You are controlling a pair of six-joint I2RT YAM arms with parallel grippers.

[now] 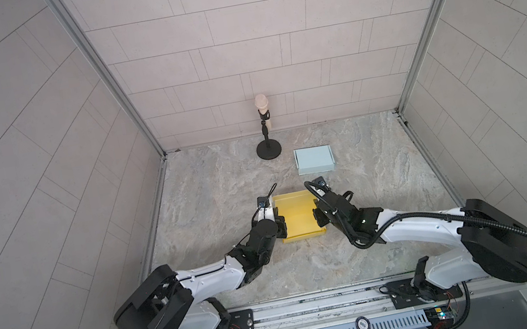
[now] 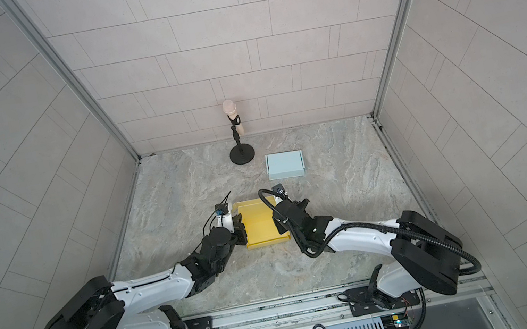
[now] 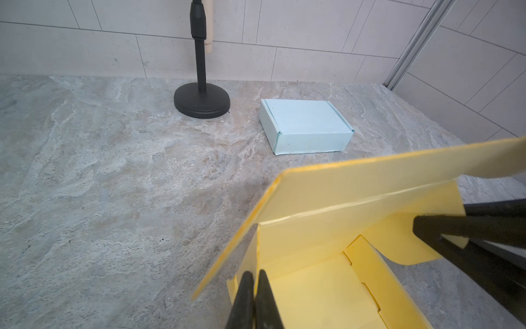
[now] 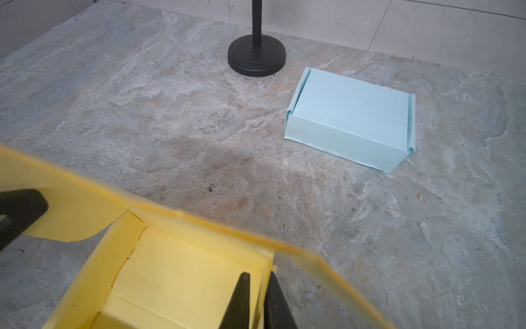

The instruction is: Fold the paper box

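Though open-topped, smooth rectangular yellow paper box (image 1: 298, 216) on veined stone (image 1: 215, 188).

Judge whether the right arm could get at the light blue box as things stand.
Probably yes, but not at once: the right claw is shut on a wall of the yellow paper box. The light blue box lies just beyond, with bare table between.

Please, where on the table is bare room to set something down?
Bare: left of the microphone stand; right of the blue box; near edge before the yellow box. Crowded: centre, left claw and right claw grip it.
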